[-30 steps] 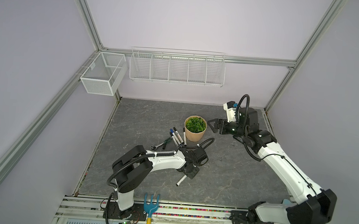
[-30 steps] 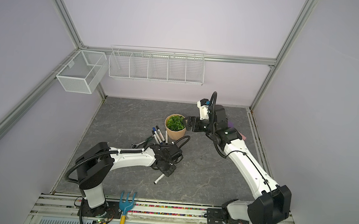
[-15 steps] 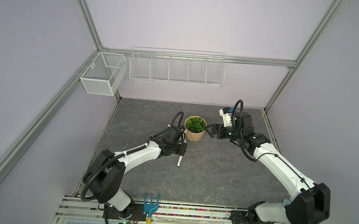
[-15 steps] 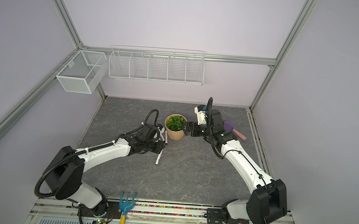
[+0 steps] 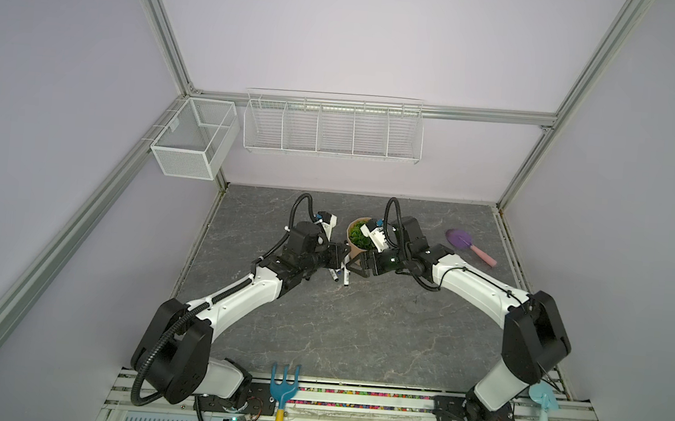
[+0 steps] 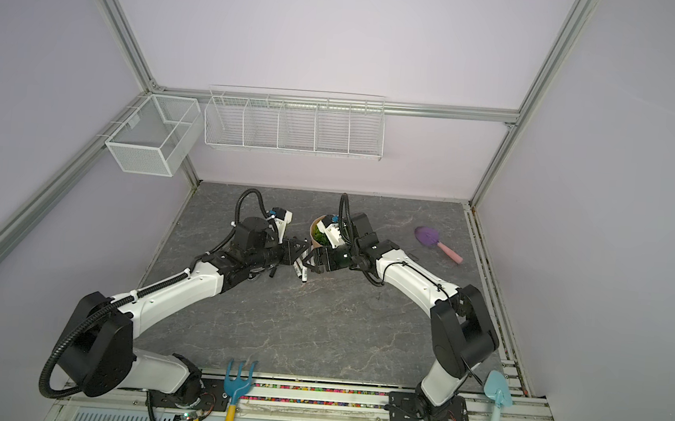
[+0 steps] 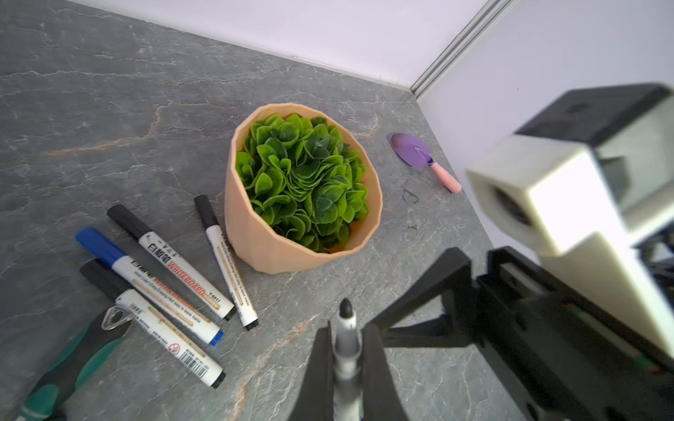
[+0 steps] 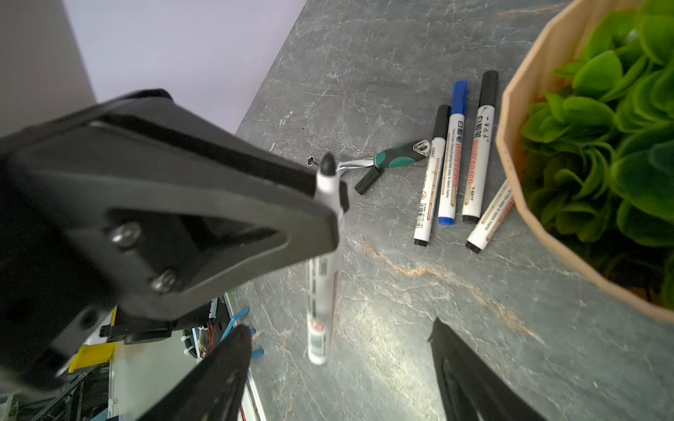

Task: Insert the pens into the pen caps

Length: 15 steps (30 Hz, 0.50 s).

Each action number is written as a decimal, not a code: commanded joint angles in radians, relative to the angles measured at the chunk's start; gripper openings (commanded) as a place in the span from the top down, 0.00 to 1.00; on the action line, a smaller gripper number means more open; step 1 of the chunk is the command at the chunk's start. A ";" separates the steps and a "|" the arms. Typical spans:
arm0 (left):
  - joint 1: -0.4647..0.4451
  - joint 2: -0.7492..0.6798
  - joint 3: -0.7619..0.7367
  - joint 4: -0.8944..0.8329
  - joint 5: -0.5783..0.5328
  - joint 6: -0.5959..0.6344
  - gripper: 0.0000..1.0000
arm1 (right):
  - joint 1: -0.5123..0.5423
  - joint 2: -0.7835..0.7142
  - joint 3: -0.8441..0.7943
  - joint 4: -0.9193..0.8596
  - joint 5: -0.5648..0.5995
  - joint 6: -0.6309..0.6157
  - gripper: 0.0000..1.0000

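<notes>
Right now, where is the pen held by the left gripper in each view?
Top view: pen hangs near the pot, mid-floor.
Top view: same, pen by pot.
Left wrist: pen in the left gripper, pot beyond.
Right wrist: pen hangs from the left gripper, pot alongside.
Landmark: the pot.

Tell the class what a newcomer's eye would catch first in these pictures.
Mid-table, the left gripper clamps an uncapped pen near its tip, facing the open right gripper. Just behind them stands the peach pot of bright green leaves, with four capped pens lying beside it.
</notes>
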 commanded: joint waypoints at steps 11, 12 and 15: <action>-0.001 -0.005 0.000 0.076 0.087 -0.044 1.00 | 0.001 0.035 0.022 0.094 -0.074 0.044 0.90; -0.001 -0.005 -0.002 0.079 0.093 -0.043 1.00 | 0.001 0.036 0.023 0.093 -0.084 0.044 0.93; 0.000 -0.021 -0.017 0.085 0.078 -0.037 0.93 | -0.002 0.035 0.021 0.103 -0.095 0.055 0.93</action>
